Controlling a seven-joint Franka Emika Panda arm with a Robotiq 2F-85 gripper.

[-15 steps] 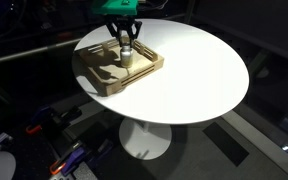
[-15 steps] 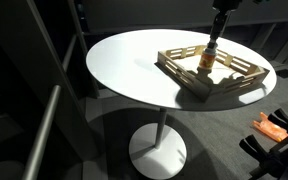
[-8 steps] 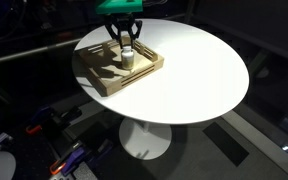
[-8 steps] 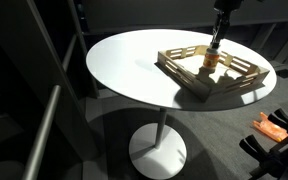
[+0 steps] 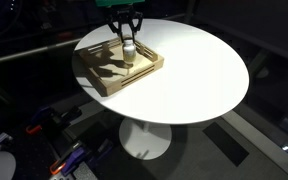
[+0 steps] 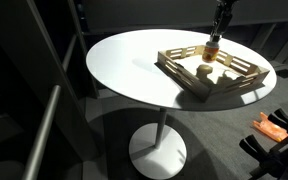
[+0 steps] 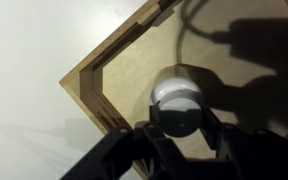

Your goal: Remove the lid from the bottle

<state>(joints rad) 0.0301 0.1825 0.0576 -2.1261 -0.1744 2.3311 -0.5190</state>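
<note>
- Wrist view: we see one gripper pinched narrow on one lid, directly over one bottle. The bottle is held over one wooden tray, near a corner. If the pinch is shallow, we judge the lid could slip and fall into the tray.
- In an exterior view: the gripper holds the upright bottle over the tray, on one round table. A sideways swing could tilt the bottle.
- In an exterior view: the bottle is held by the gripper. We can make out the lid here.
</note>
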